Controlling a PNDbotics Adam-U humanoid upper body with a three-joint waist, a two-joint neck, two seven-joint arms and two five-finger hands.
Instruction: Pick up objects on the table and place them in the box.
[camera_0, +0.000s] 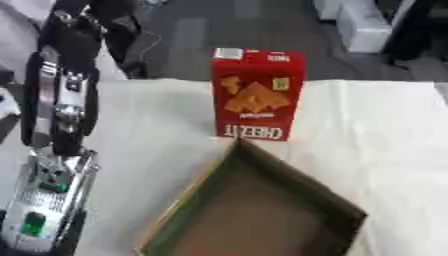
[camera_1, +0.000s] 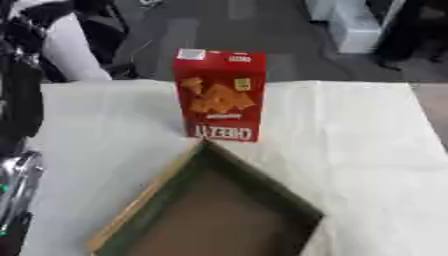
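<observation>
Left robot arm (camera_0: 59, 107) reaching along the tabletop's (camera_0: 376, 130) left edge.
Its robot hand is partly out of sight, its fingers open. A red cracker box (camera_0: 256, 95) stands upright, upside down, touching the open cardboard box's (camera_0: 328, 200) far corner.

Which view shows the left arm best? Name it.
The left eye view: the left arm runs down the picture's left side nearly whole. The right eye view shows only a sliver of it at the left edge.
</observation>
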